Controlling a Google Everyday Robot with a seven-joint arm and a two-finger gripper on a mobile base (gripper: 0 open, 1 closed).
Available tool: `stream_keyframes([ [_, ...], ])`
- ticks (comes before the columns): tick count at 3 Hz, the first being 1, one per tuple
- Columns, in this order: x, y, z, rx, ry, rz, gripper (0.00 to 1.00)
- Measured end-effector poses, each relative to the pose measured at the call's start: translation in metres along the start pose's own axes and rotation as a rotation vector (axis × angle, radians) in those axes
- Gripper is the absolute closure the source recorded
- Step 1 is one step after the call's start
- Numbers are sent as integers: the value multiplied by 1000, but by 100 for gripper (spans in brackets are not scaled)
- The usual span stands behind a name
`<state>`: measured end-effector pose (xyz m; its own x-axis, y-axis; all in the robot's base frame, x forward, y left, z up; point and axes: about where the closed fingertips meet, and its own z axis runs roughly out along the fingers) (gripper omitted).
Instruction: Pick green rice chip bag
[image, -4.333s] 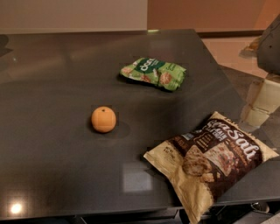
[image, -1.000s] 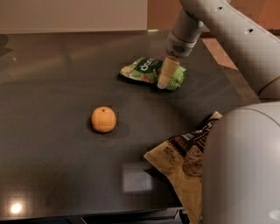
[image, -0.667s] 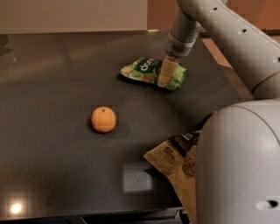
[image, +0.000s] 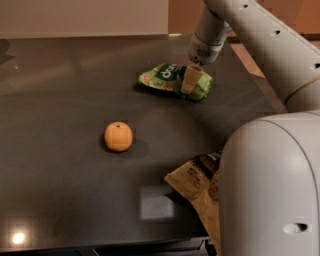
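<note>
The green rice chip bag (image: 167, 77) lies on the dark table (image: 60, 100) at the far middle-right, light green with a dark green patch and white letters. My gripper (image: 192, 81) comes down from the white arm (image: 260, 45) onto the right part of the bag and covers it there. I cannot tell whether it touches or grasps the bag. The bag rests flat on the table.
An orange (image: 118, 136) sits on the table left of centre. A larger brown-and-tan bag (image: 197, 182) lies at the front right, mostly hidden by my arm's large white body (image: 270, 190). The table's far edge runs close behind the green bag.
Since 4.3 s ago the arm has come in and set the gripper over the green bag. Over the last second the gripper has barely moved; the arm's body hides more of the brown bag.
</note>
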<state>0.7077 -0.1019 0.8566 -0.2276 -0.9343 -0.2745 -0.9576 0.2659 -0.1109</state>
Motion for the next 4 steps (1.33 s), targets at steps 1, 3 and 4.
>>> stream_keyframes([
  [1,-7,10,-18,-26,-38,-23,88],
  [3,-29,30,-75,-42,-137,-104,100],
  [4,-37,33,-102,-19,-181,-128,100],
])
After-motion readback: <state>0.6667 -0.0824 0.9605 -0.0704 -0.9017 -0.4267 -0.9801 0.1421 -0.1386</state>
